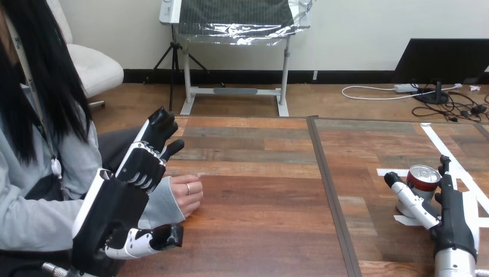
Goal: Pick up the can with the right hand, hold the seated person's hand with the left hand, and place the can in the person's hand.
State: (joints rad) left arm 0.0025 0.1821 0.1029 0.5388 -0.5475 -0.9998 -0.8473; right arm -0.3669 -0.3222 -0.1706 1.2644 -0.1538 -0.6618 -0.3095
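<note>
Wooden table (259,231): can (422,178) flanked, not yet lifted

Found the can standing upright at the frame's lower right, among strips of white tape (438,143) on the table. Saw the right hand (455,216) entering from the bottom right corner with the can between thumb and fingers — straight on either side, released rather than closed round it. Could not tell whether they touched the can. Found the person's hand (187,195) left of centre, loosely curled, resting by the table's left edge. Saw the left hand (112,210) raised at lower left, just beside the grey sleeve (164,206) — fingers straight and pointing up-frame, thumb spread low, grasping nothing.
</note>
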